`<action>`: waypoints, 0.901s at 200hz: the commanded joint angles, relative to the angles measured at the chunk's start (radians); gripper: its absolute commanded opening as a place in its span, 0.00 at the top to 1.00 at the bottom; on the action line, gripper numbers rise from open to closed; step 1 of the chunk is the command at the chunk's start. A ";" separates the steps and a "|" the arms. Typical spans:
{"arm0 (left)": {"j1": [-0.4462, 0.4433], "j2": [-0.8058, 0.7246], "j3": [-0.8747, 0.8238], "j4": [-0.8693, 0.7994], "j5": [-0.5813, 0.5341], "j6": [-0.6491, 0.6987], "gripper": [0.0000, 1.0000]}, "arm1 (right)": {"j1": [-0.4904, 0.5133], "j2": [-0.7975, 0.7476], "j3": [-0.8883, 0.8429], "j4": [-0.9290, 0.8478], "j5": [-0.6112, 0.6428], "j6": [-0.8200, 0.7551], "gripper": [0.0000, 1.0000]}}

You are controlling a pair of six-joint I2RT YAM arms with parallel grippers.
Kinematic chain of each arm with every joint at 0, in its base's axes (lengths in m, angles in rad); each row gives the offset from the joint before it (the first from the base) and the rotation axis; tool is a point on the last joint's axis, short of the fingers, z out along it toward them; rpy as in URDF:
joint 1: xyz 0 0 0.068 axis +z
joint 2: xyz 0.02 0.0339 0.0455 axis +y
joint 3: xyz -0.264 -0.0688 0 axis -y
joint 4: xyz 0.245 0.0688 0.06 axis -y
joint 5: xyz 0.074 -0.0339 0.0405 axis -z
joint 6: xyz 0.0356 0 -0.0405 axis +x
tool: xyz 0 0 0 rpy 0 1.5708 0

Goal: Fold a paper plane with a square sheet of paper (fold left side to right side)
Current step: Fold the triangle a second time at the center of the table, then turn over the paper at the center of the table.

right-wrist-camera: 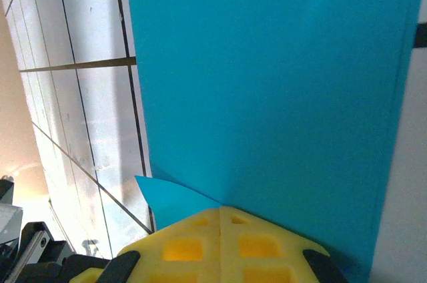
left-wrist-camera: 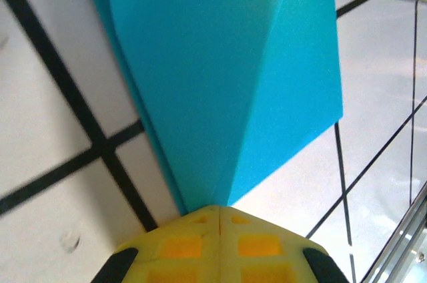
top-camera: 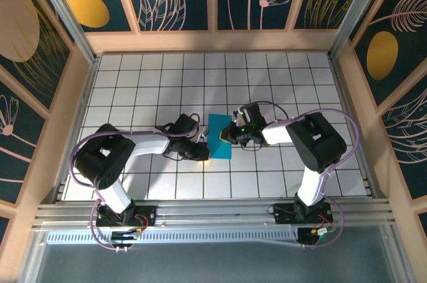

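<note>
Closed and empty, left end effector [top-camera: 202,153] and right end effector [top-camera: 230,137] pin the folded square sheet of paper [top-camera: 217,133], whose crease likely needs firm pressing next.

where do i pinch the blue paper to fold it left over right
Probably its near-left corner, from the left: the paper is thin, so only a corner or edge gives a pinch, and the left gripper is pressing on it there, shut but empty.
</note>
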 commanded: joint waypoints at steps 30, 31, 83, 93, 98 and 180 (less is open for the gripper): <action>0.013 -0.148 0.000 -0.115 -0.071 0.017 1.00 | -0.004 0.005 0.030 -0.144 0.039 -0.035 1.00; 0.015 -0.150 0.003 -0.118 -0.074 0.019 1.00 | -0.004 0.003 0.032 -0.144 0.039 -0.035 1.00; 0.105 -0.186 0.079 -0.052 -0.081 -0.028 0.83 | -0.004 -0.101 0.117 -0.176 0.065 -0.046 0.82; 0.122 -0.184 0.080 -0.009 -0.071 -0.054 0.77 | -0.002 -0.128 0.124 -0.194 0.088 -0.059 0.76; 0.131 -0.181 0.082 0.008 -0.065 -0.063 0.75 | -0.003 -0.142 0.126 -0.201 0.099 -0.065 0.72; 0.146 0.007 0.175 0.064 -0.040 -0.023 0.60 | -0.103 -0.367 -0.043 -0.149 0.160 -0.072 0.34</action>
